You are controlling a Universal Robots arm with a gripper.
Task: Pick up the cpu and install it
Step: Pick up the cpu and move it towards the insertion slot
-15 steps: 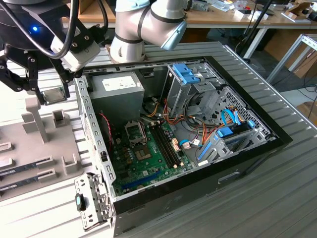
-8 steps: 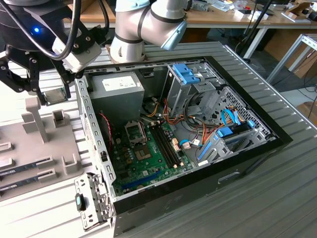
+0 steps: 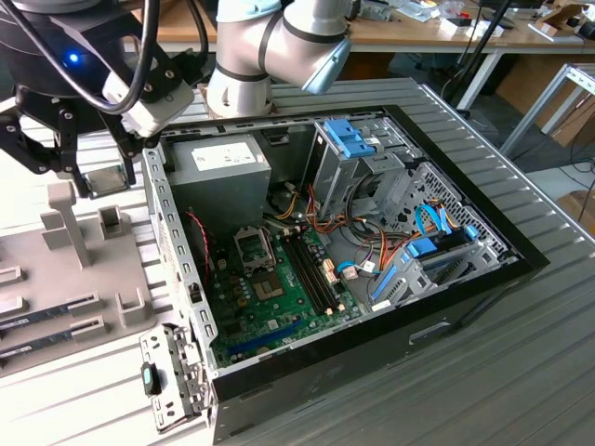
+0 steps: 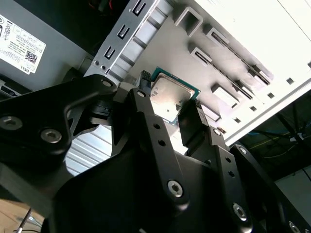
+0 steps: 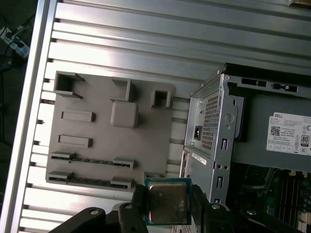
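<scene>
Ribbed aluminium counter [image 3: 521,372] fills the exterior view and carries an open black desktop computer case [image 3: 390,362] in the middle. A pale grey moulded parts tray [image 3: 93,279] sits beside the case at the exterior view's left. The likeliest trouble, as I judge it, is the grip: the small flat square cpu with its silvery metal lid and thin green rim [image 5: 167,201] is held only by its edges. Any slackening or jolt could drop it onto the tray or the counter. The case's perforated grey metal side wall [image 3: 167,223] stands between the chip and the green motherboard [image 3: 279,307]. A brush against that wall could twist the chip in the hold. A twisted chip would then meet the black square socket [image 3: 253,247] crooked and could damage its contacts. The black pincer [image 4: 170,99] hangs in the upper left of the exterior view, above the tray and just beside the case wall. It is closed to the width of the chip, with one fingertip [image 4: 146,92] on each of two opposite edges. The cpu is lifted clear of the tray, its lid facing both wrist views.
</scene>
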